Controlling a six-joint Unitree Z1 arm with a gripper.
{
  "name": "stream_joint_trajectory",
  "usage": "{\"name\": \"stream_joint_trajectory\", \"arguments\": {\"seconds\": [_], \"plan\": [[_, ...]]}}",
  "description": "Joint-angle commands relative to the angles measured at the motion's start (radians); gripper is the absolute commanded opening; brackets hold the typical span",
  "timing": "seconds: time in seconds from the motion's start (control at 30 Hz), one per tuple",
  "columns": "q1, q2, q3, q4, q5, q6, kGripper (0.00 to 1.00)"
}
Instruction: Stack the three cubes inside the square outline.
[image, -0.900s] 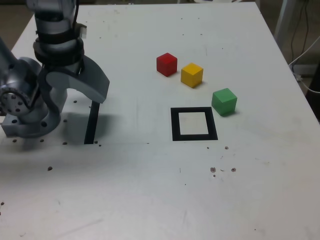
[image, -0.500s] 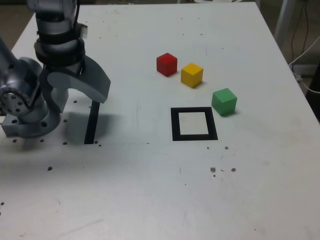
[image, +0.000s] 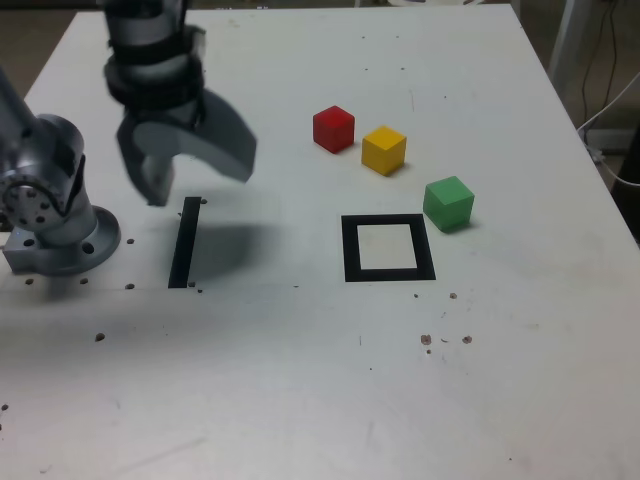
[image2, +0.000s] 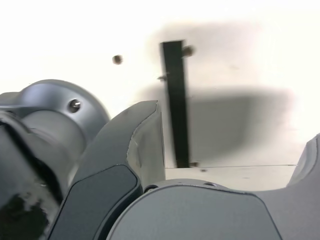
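In the exterior view the red cube (image: 333, 128), the yellow cube (image: 384, 150) and the green cube (image: 448, 203) rest apart on the white table, in a line running toward the view's right. The square outline (image: 349, 248) lies just in front of them, its white centre bare; the green cube sits off its right corner. My gripper (image: 195, 180) hangs open and holds nothing above the table, well to the left of the cubes. The wrist view shows my gripper (image2: 232, 125) with its jaws spread wide over bare table; no cube appears there.
A straight black strip (image: 185, 243) lies under the gripper, also visible as the black strip (image2: 177, 100) in the wrist view. The arm's grey base (image: 55, 215) stands at the exterior view's left. Cables (image: 610, 110) hang beyond the table's right edge.
The gripper has swung away from the arm's base toward the exterior view's right and slightly farther back. Its jaws stayed open. The cubes have not moved.
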Motion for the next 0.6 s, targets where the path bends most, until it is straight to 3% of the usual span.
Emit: {"name": "stream_joint_trajectory", "arguments": {"seconds": [0.0, 0.33, 0.57], "plan": [[0.041, 0.023, -0.050, 0.017, -0.005, 0.010, 0.97], [0.188, 0.182, -0.345, 0.159, -0.001, 0.046, 0.97], [0.272, 0.289, -0.482, 0.187, -0.018, 0.023, 0.97]]}}
